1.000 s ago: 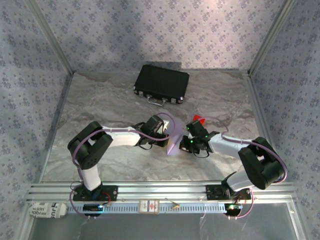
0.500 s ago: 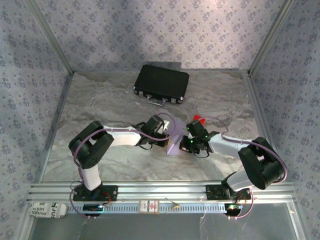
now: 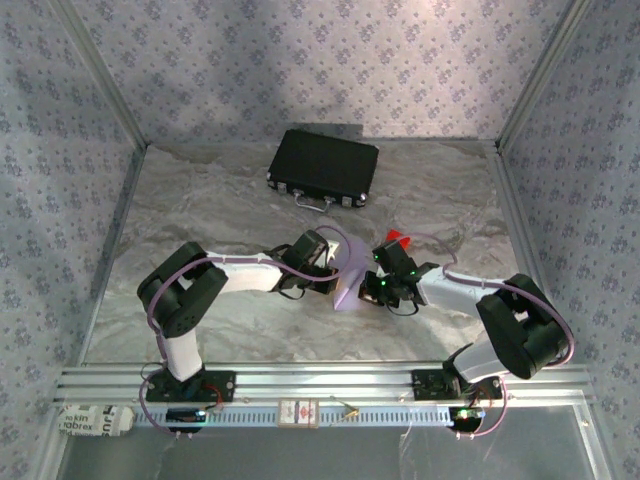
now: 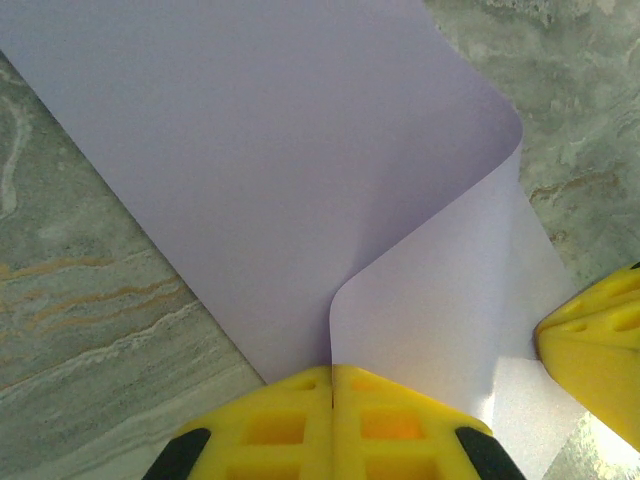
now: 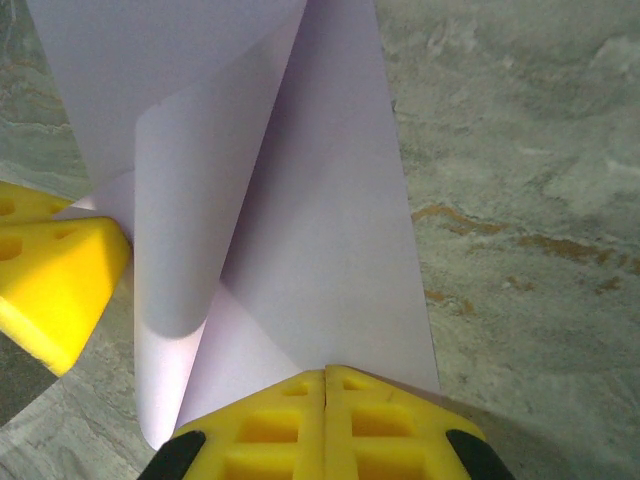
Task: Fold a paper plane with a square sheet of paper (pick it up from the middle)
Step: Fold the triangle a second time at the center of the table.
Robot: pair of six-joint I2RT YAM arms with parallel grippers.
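The left gripper (image 4: 332, 372): yellow fingers pressed flat together, no gap along the seam, pinching the square sheet of paper (image 4: 250, 150) exactly where a curled-over flap runs into the tips. The right gripper (image 5: 326, 375): pressed together the same way, clamped on another edge of the same sheet, pale lilac paper fanning out from the tips. Facing each other in the top view, tips nearly meeting, the sheet caught between the 2. Lies partly flat on the table (image 3: 200, 200), roughly midway between the left and right edges and nearer the front edge than the back. Bends up in 1 soft, uncreased roll; 2 layers overlapping in the right wrist view, with a shadowed hollow under the roll. In the left wrist view, 1 finger of the right gripper at the lower right, against the flap's edge. Plain and unmarked all over. Well apart from the black case (image 3: 323, 167) near the back edge. Near the small red block (image 3: 397, 238), which sits just beyond the right gripper.
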